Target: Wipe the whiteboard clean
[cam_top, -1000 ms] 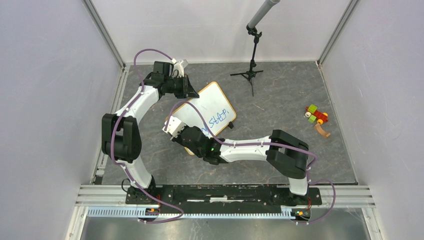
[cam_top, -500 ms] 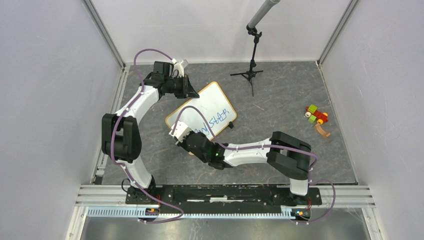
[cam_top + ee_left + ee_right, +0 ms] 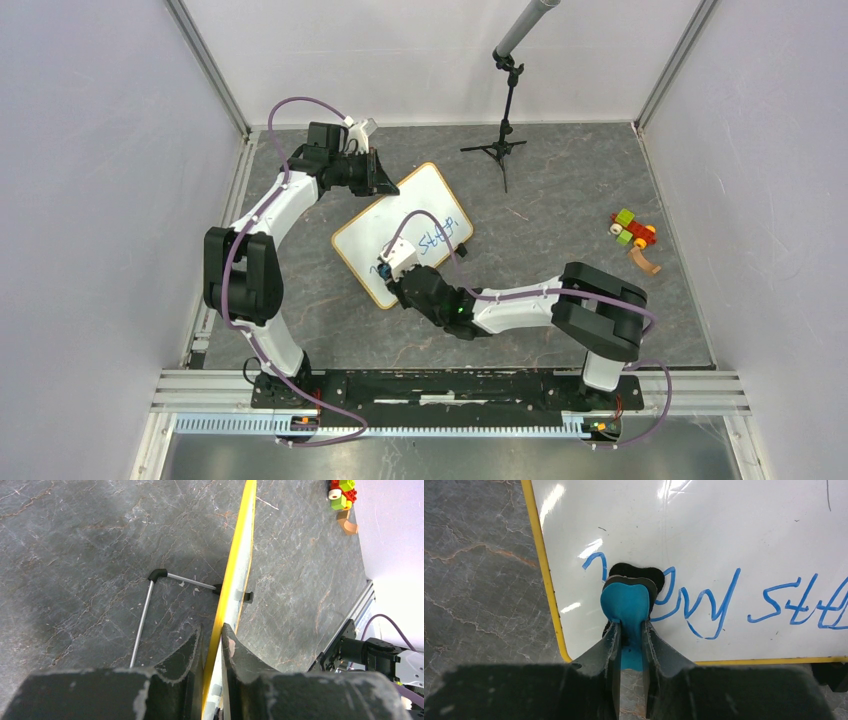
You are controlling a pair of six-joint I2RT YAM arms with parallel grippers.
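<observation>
The whiteboard point(image 3: 400, 222) lies tilted on the grey table, with a yellow frame and blue handwriting point(image 3: 441, 240) near its front edge. My left gripper point(image 3: 384, 184) is shut on the board's far left edge; in the left wrist view its fingers pinch the yellow frame point(image 3: 235, 570) at the left gripper point(image 3: 212, 635). My right gripper point(image 3: 386, 268) is shut on a blue eraser point(image 3: 626, 602) with a black felt pad. The right gripper point(image 3: 629, 630) presses the eraser on the whiteboard point(image 3: 724, 540), over the start of the blue writing point(image 3: 704, 605).
A black tripod stand point(image 3: 503, 150) stands at the back. Colourful toy blocks point(image 3: 633, 232) and a tan piece point(image 3: 645, 262) lie at the right. The board's thin metal leg point(image 3: 142, 620) rests on the table behind it. Walls close in on three sides.
My right arm has slid to the right along the board's near edge with the eraser. The left arm and the board have stayed put.
</observation>
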